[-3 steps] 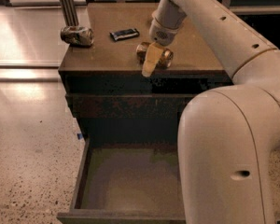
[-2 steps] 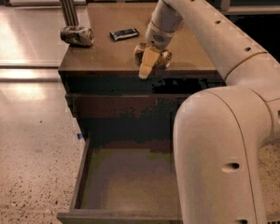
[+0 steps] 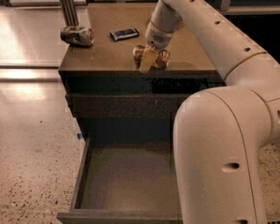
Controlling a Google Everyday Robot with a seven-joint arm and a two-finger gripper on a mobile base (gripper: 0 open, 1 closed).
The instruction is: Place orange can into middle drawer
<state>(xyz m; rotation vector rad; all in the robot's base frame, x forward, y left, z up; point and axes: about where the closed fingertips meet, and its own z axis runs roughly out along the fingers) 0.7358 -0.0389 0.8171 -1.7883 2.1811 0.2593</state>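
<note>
So the gripper [image 3: 149,62] is down at the front edge of the tabletop [image 3: 107,55], and the fingers [image 3: 147,63] are still closing around the orange can [image 3: 162,59]. The can is lying on its side, with an end poking out either side of the near finger. It doesn't look lifted yet; it's right at the tabletop surface, as far as I can tell.

If I were driving, I'd finish closing the grip, then lift straight up first so the can doesn't scrape or roll. Then I'd bring it out past the edge just in front of the fingers before dropping down. The middle drawer [image 3: 126,181] is pulled open well below the fingers and a bit to their left, with a bare floor, so there's plenty of landing room.

Watch the closed drawer front [image 3: 121,105] sitting between the fingers and the open box, and clear it fully before descending. The robot's own big arm [image 3: 224,143] covers the drawer's right side, so aim left-centre. The silvery can [image 3: 77,35] and dark packet [image 3: 124,33] sit off to the fingers' left, out of the way.
</note>
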